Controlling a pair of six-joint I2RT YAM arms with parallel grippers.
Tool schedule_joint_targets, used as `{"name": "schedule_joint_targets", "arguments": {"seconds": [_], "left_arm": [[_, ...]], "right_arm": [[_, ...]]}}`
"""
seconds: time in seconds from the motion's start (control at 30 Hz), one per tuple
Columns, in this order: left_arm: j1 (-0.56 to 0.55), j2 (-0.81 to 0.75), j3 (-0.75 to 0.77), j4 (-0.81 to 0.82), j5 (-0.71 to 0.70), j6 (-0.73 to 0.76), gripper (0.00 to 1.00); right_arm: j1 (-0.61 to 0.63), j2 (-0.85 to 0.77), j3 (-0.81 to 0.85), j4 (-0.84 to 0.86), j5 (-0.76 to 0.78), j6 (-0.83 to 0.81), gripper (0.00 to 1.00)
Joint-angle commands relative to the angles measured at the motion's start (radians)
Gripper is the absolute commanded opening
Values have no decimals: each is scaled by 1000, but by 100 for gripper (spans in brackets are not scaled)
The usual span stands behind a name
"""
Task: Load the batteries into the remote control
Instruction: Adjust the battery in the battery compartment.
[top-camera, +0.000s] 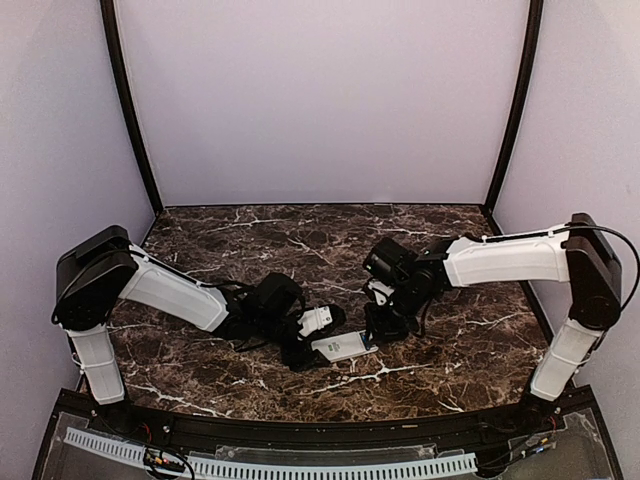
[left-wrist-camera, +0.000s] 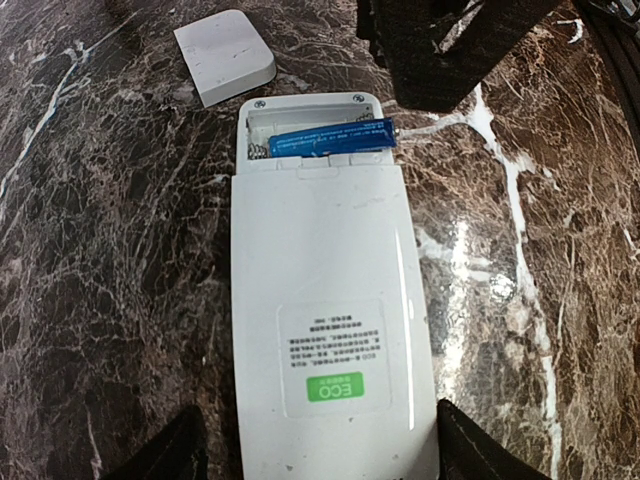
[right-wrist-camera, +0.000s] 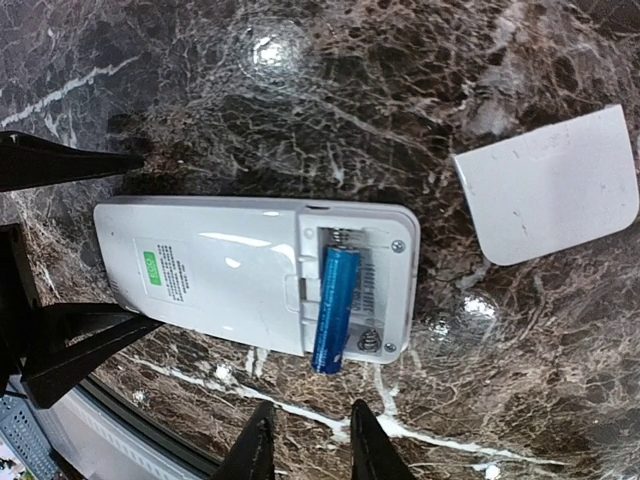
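Closest in, your left gripper (left-wrist-camera: 320, 415) straddles the left end of the remote control (left-wrist-camera: 330, 300), which lies back-up on the marble table (left-wrist-camera: 100, 250) with its long axis running left to right. The jaws stand wider than the casing, with one finger clear of it, so it is spread and not clamping. Follow the remote rightward to the uncovered bay: one of the batteries (right-wrist-camera: 332, 308) lies there crosswise to the remote, skewed and apparently unseated, with one end poking over the long edge. No second battery shows. That overhanging end points straight at your right gripper (right-wrist-camera: 312, 410), which hovers just beside that edge, fingers slightly parted with nothing between them. So the right arm is the nearer one, and I judge the coming move to be a nudge along the battery's own axis to settle it into the bay. Farther off, beyond the remote's open-bay end, lies the loose cover (right-wrist-camera: 548, 185).
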Motion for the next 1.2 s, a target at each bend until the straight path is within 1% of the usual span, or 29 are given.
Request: {"name": "schedule_joint_targets", "arguments": {"seconds": [0.0, 0.13, 0.3, 0.33, 0.43, 0.5, 0.67, 0.9, 1.17], "left_arm": [[8, 7, -22, -65, 5, -6, 75], [9, 6, -22, -65, 5, -6, 75], [9, 7, -22, -65, 4, -6, 75], [9, 7, -23, -64, 5, -7, 75], [9, 7, -22, -64, 6, -6, 75], [8, 6, -22, -65, 5, -6, 75], [9, 6, -22, -66, 4, -4, 75], [9, 6, -21, -68, 3, -5, 75], [9, 6, -21, -68, 4, -3, 75]], "right_arm": [[17, 40, 34, -3, -3, -14, 22], [19, 42, 49, -21, 5, -30, 15], [20, 14, 35, -51, 8, -39, 1], [20, 12, 21, -43, -3, -32, 0], [23, 28, -12, 1, -36, -7, 0], [27, 41, -15, 7, -27, -1, 0], [28, 58, 3, -19, 8, -8, 0], [28, 92, 26, -33, 20, -13, 0], [28, 101, 40, -32, 6, -19, 0]]}}
